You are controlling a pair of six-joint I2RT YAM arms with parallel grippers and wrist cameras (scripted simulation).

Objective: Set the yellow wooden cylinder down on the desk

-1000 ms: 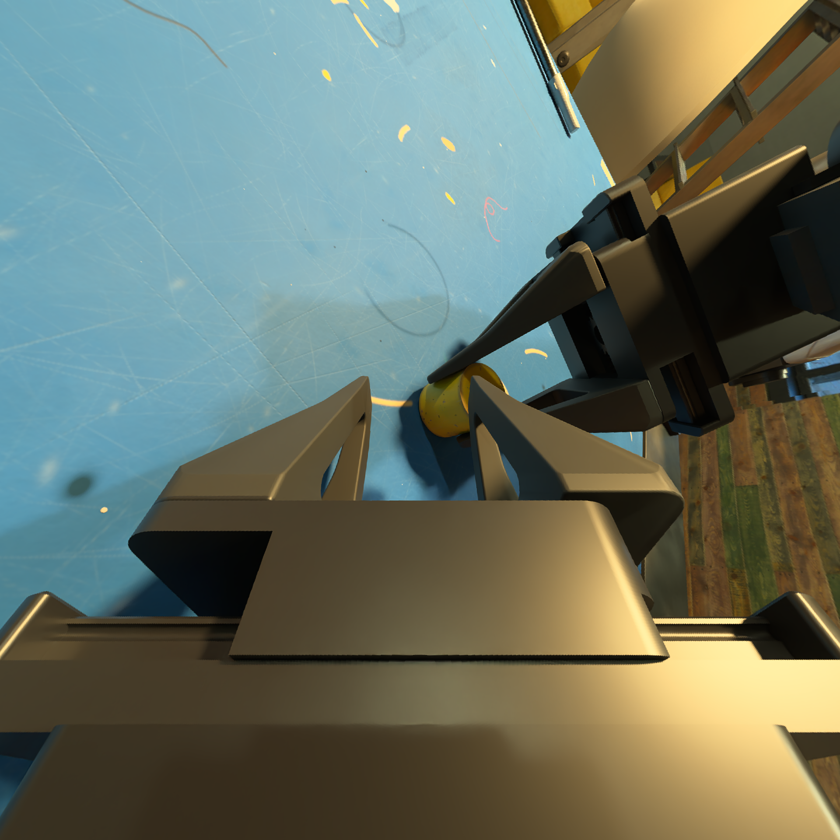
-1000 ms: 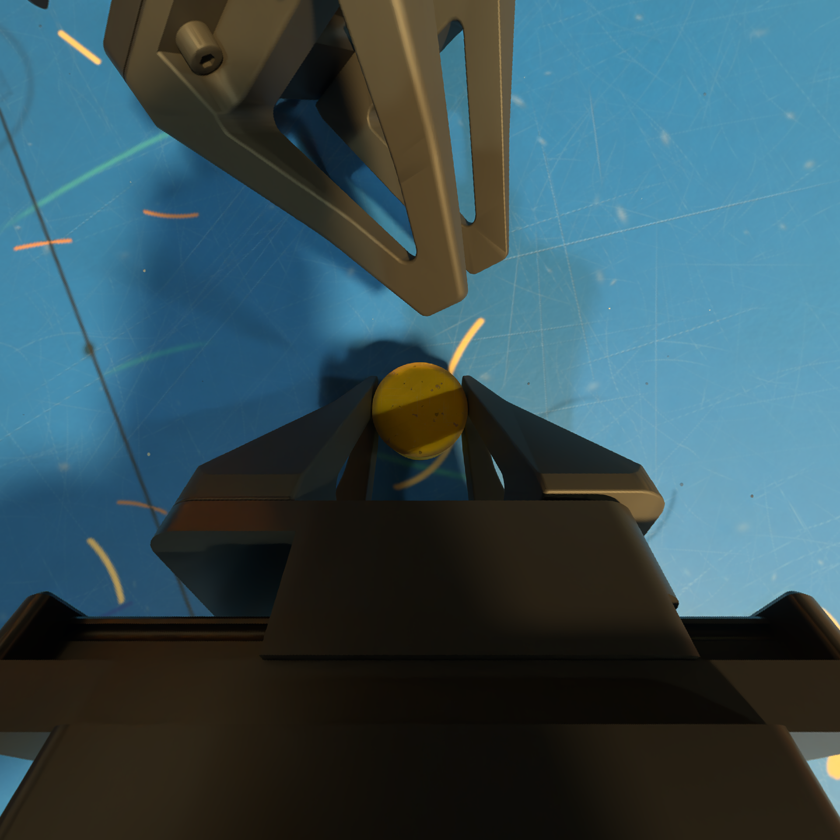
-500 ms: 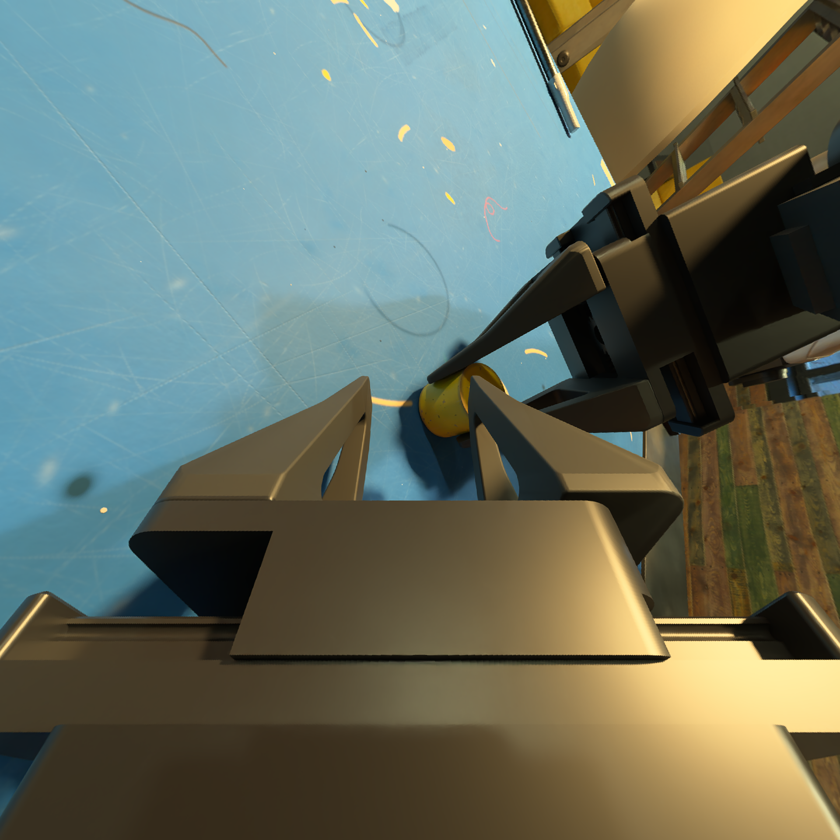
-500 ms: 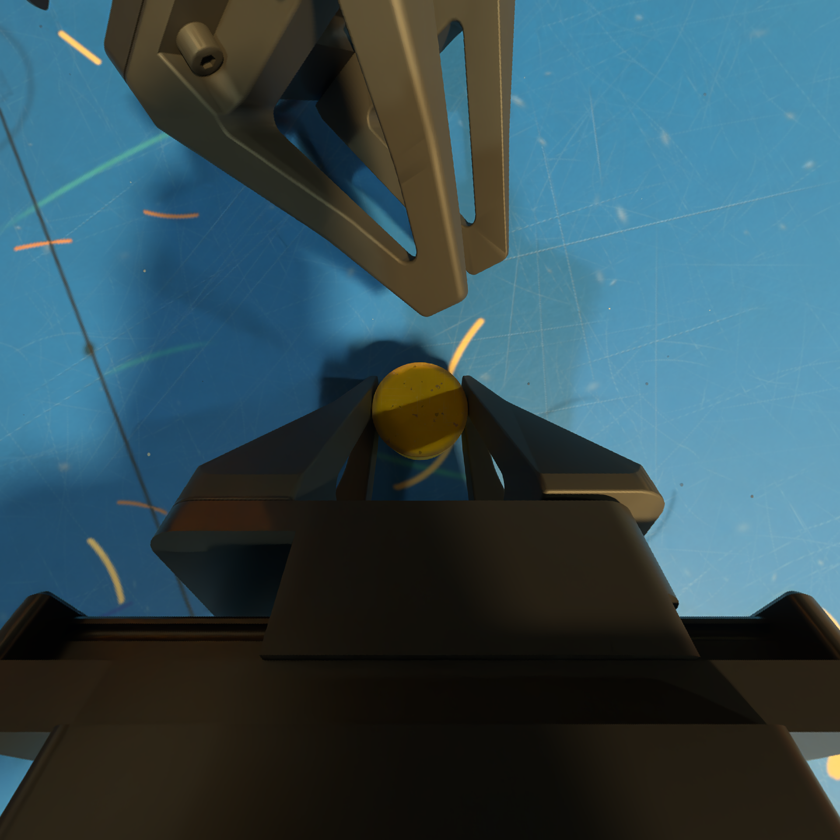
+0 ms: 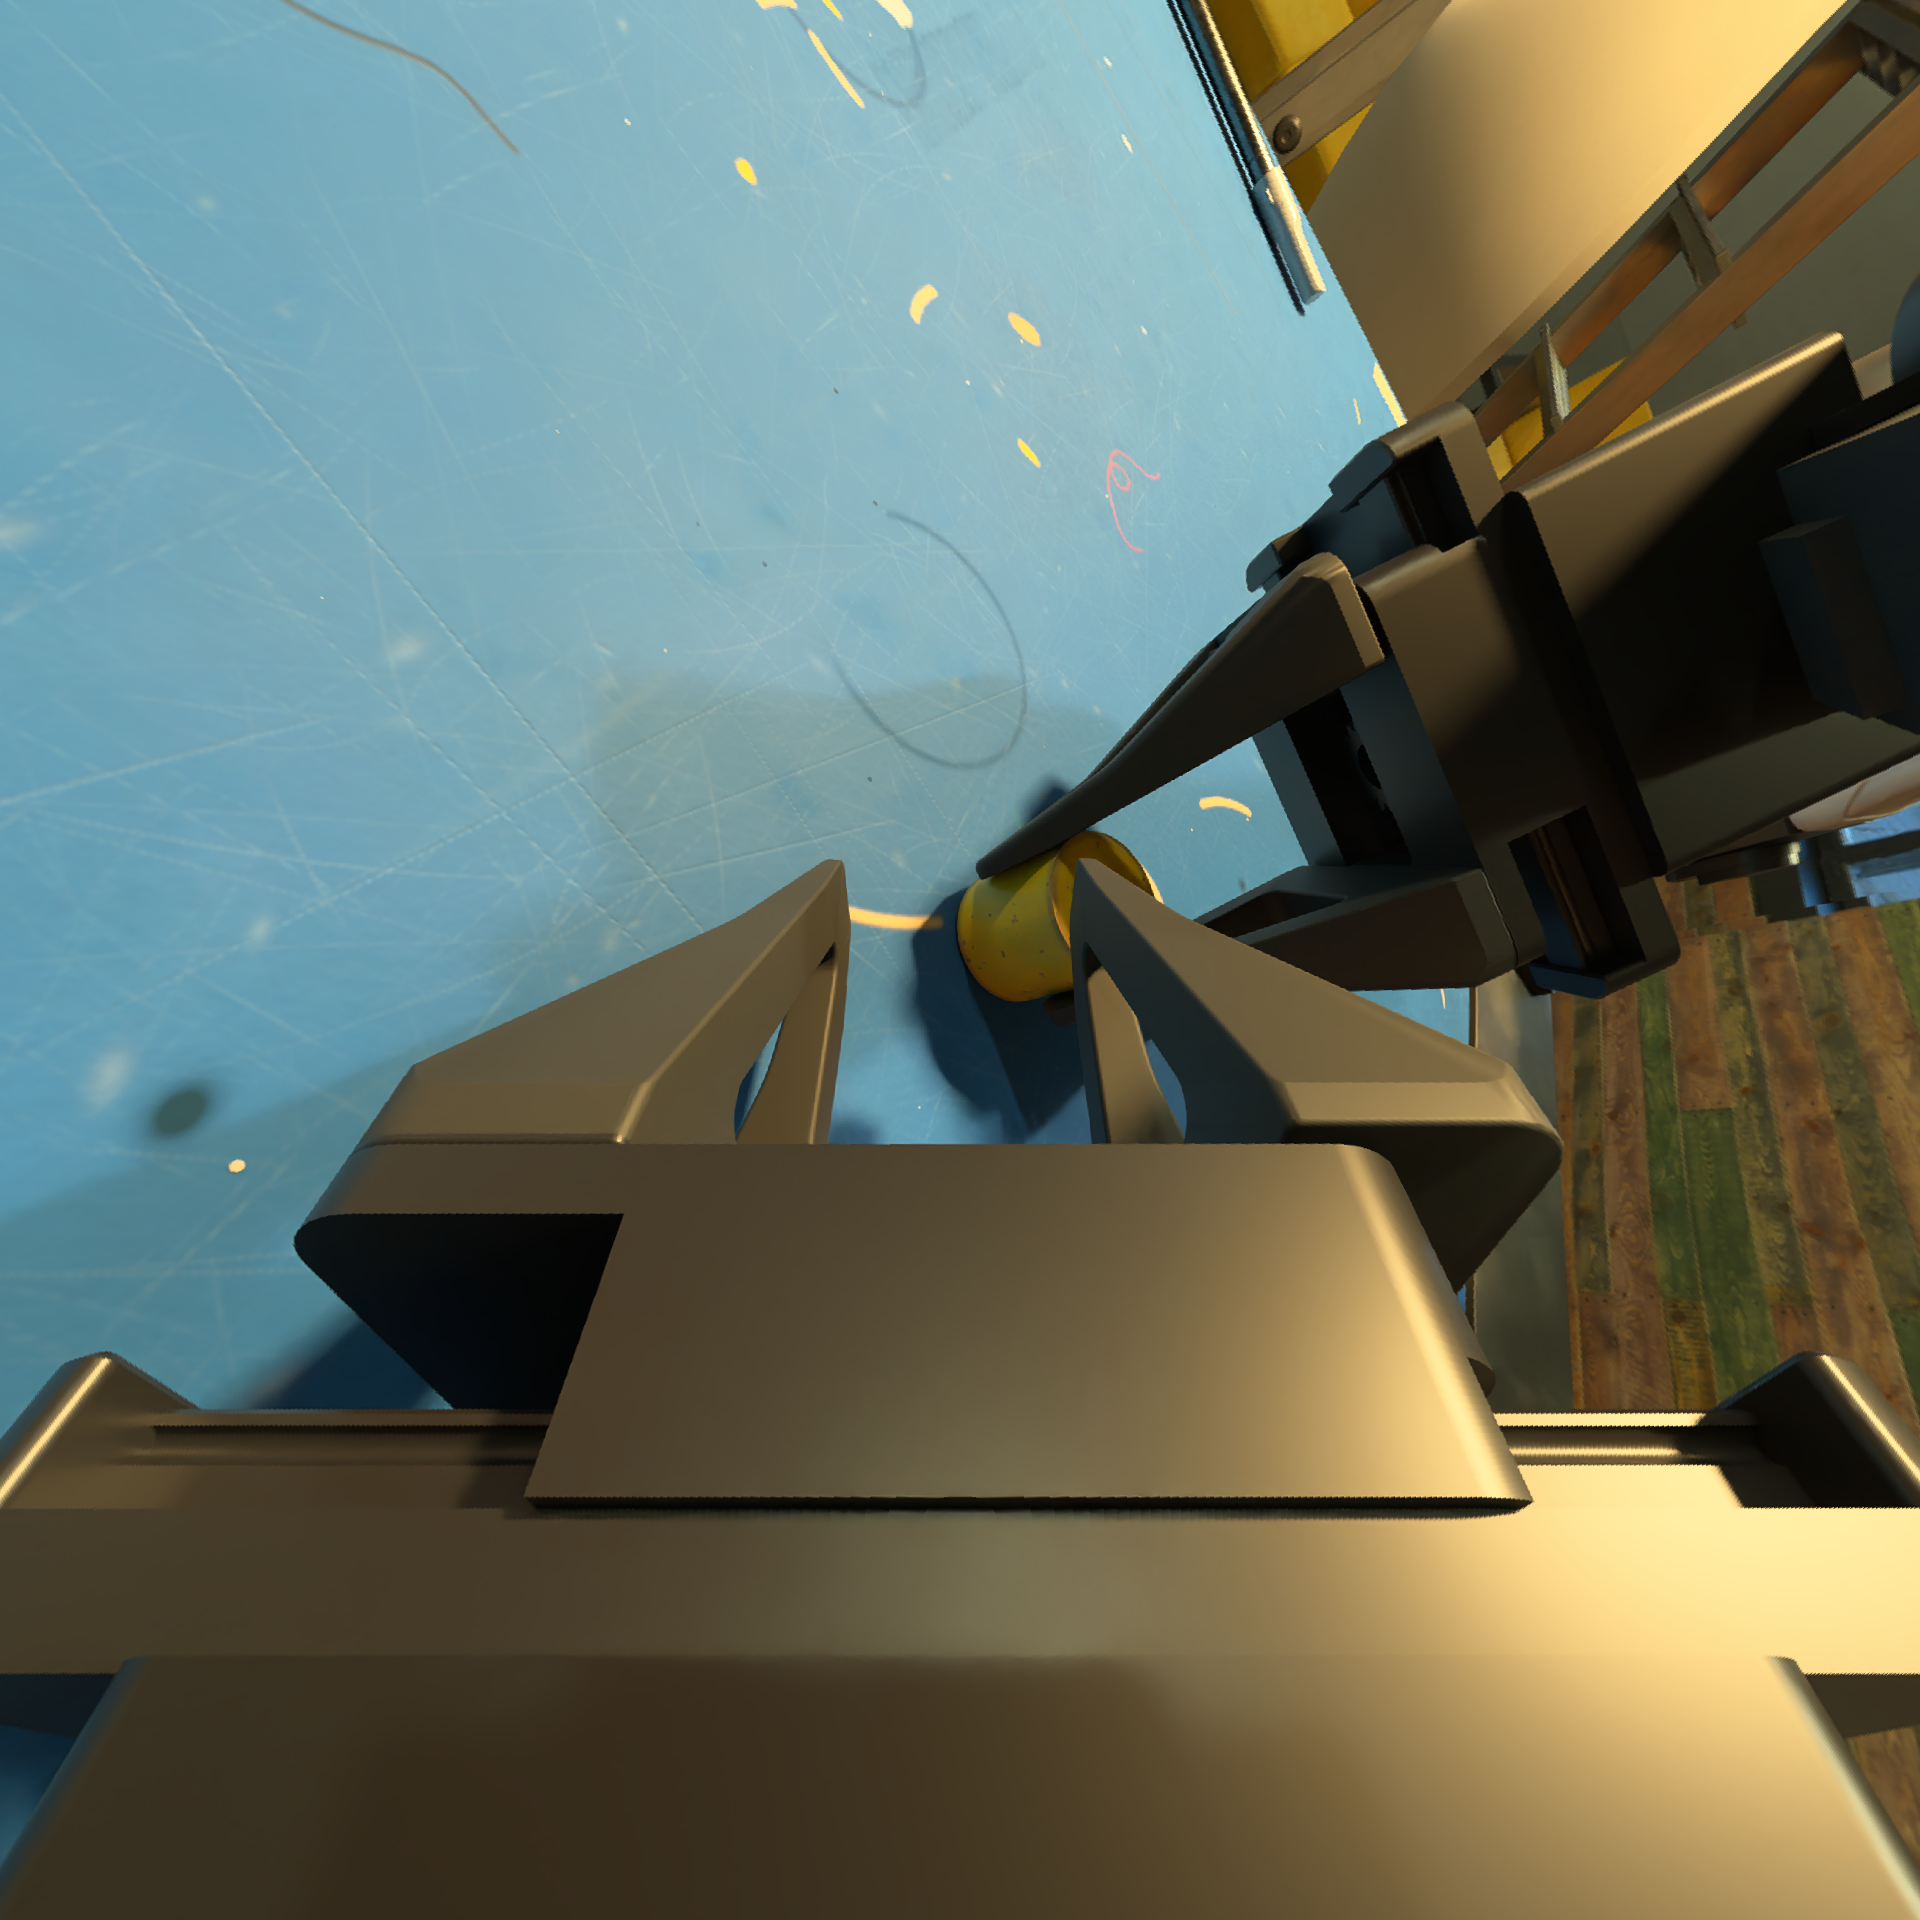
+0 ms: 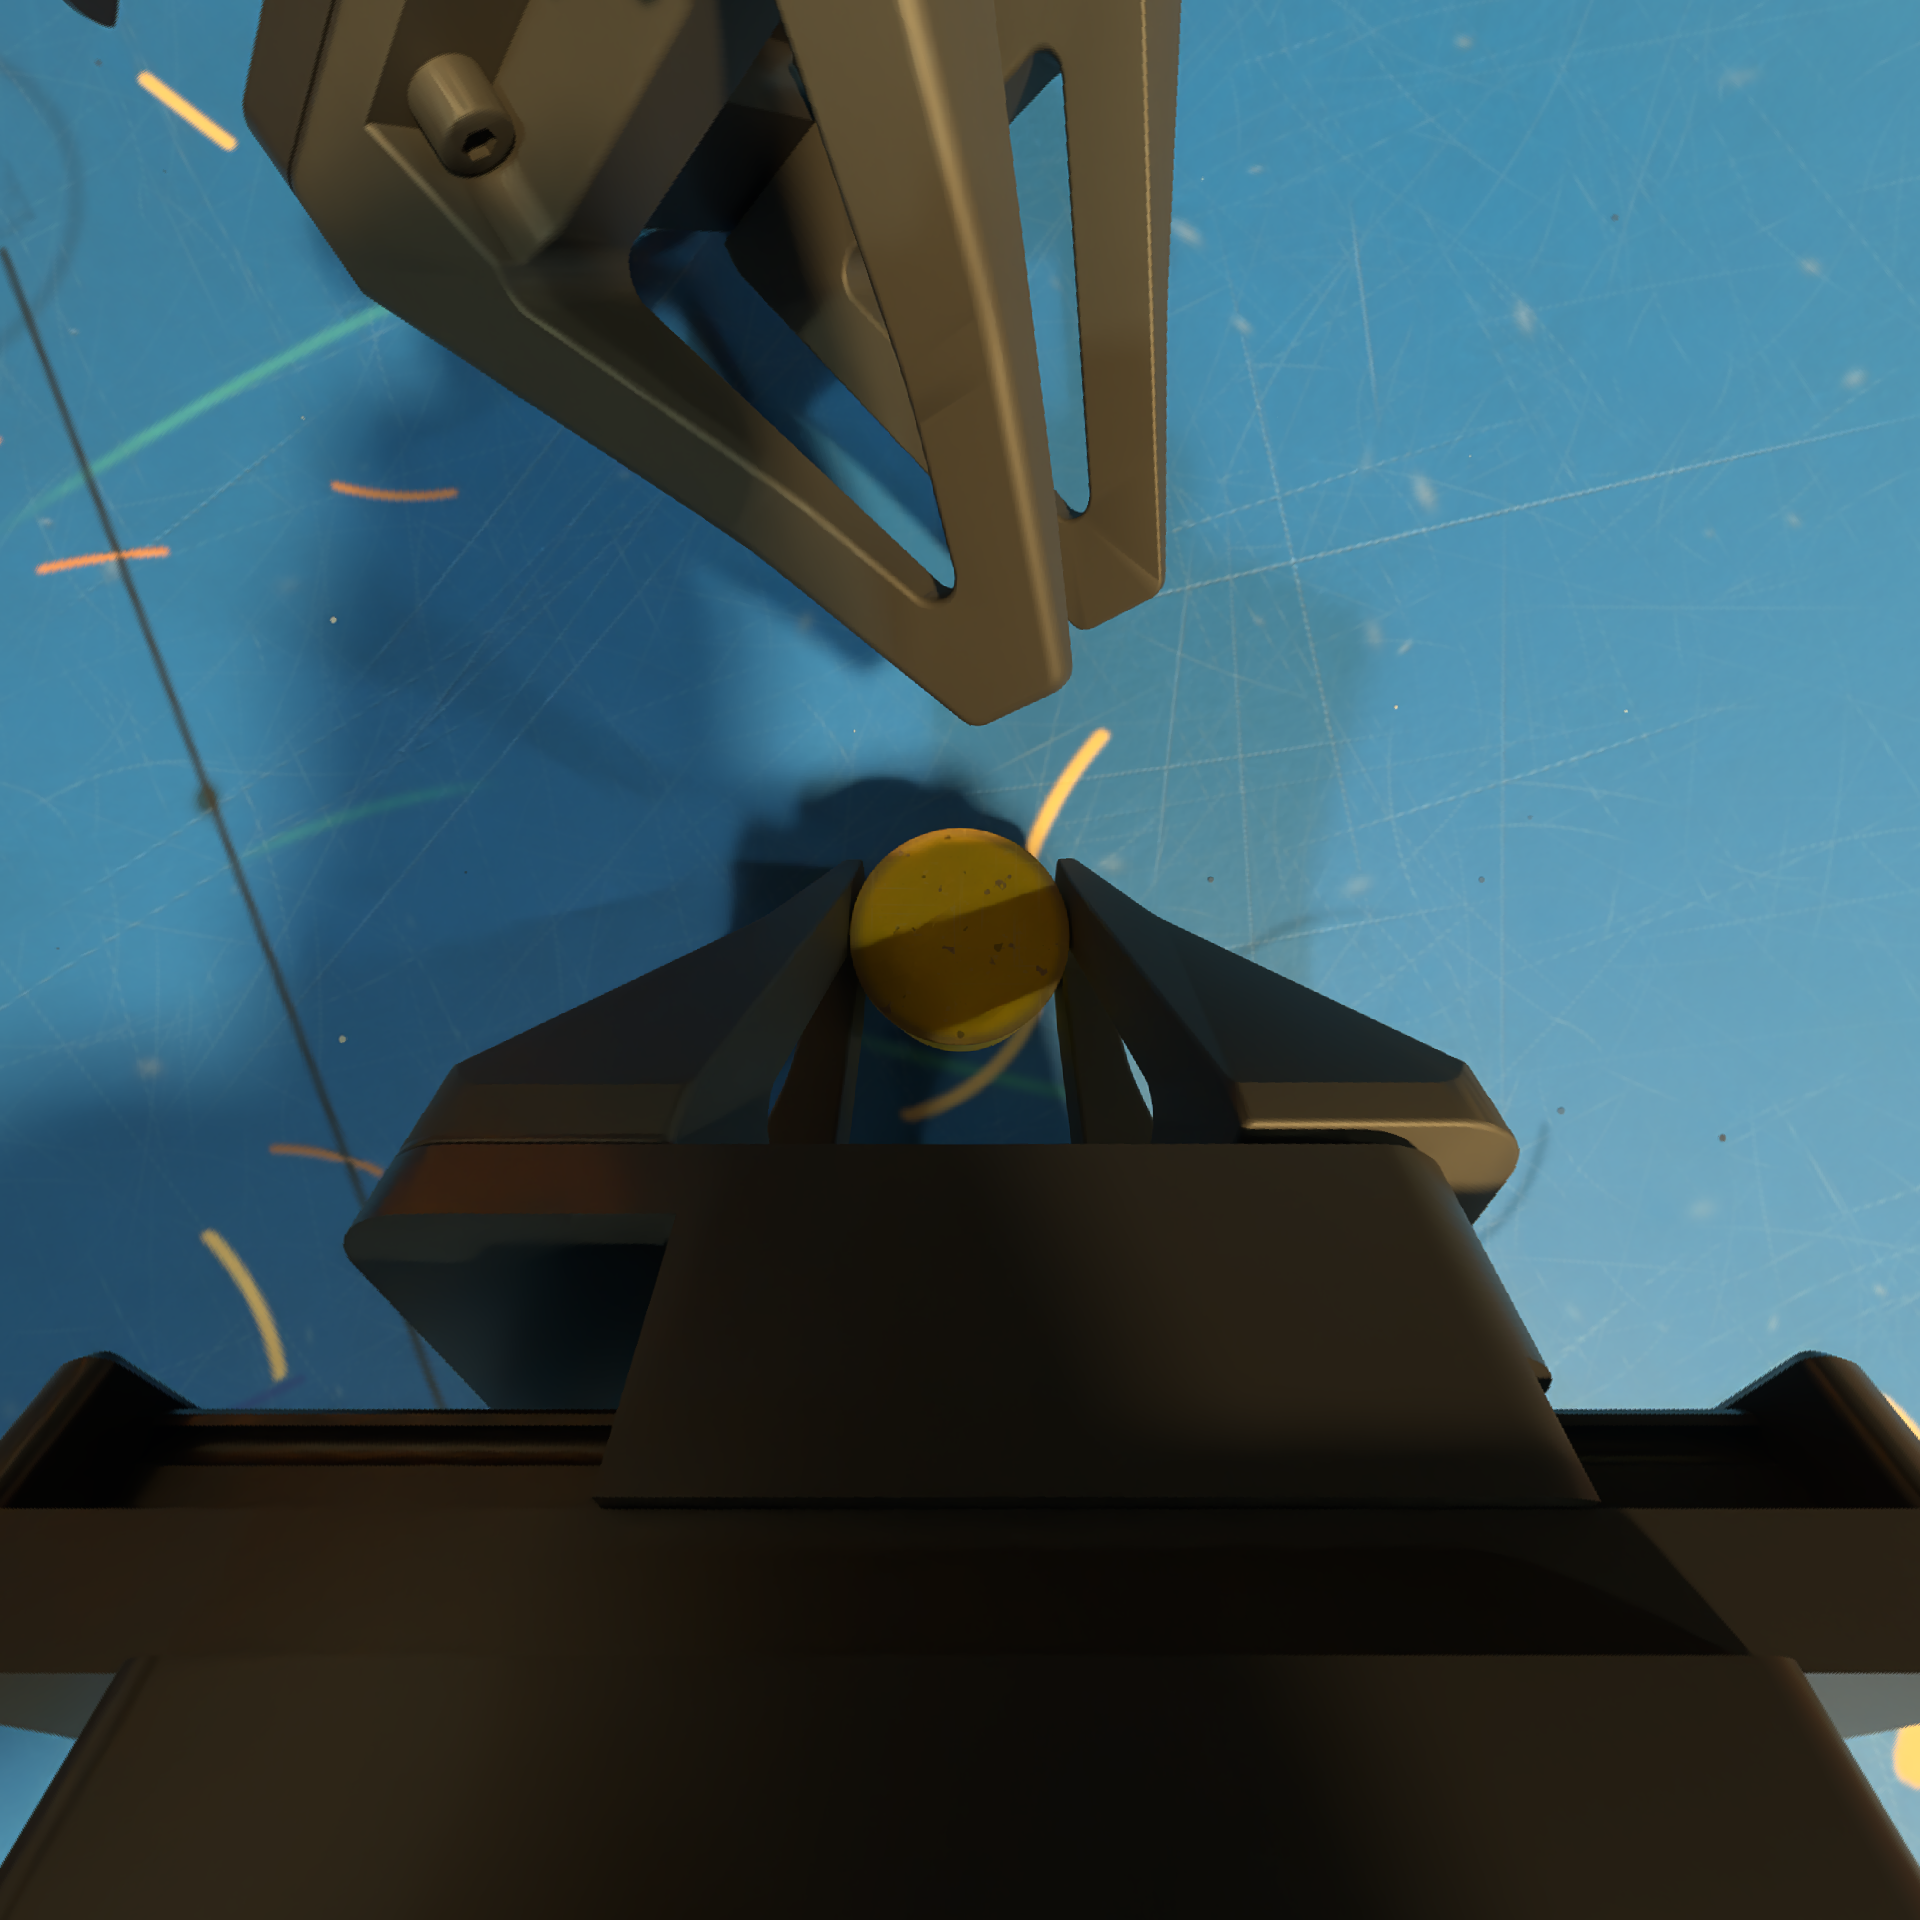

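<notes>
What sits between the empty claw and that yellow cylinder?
Nothing: in the right wrist view, only bare blue desk separates the left gripper from the yellow wooden cylinder.

The left wrist view looks steeply down along its own left gripper (image 5: 956, 883) onto the scratched blue surface (image 5: 468, 520), close above it, taking in the surface's edge and a strip of plank floor (image 5: 1745, 1143) at the right. The right wrist view looks almost straight down past the right gripper (image 6: 958, 883), also from close range, so blue surface (image 6: 1558, 520) fills everything around its own housing. Both views share the same patch of surface around the yellow wooden cylinder (image 5: 1013, 935) (image 6: 958, 935), and each shows the other gripper: the right one (image 5: 1049, 883) enters the left view from the right, the left one (image 6: 1049, 665) hangs in from the top of the right view.
</notes>
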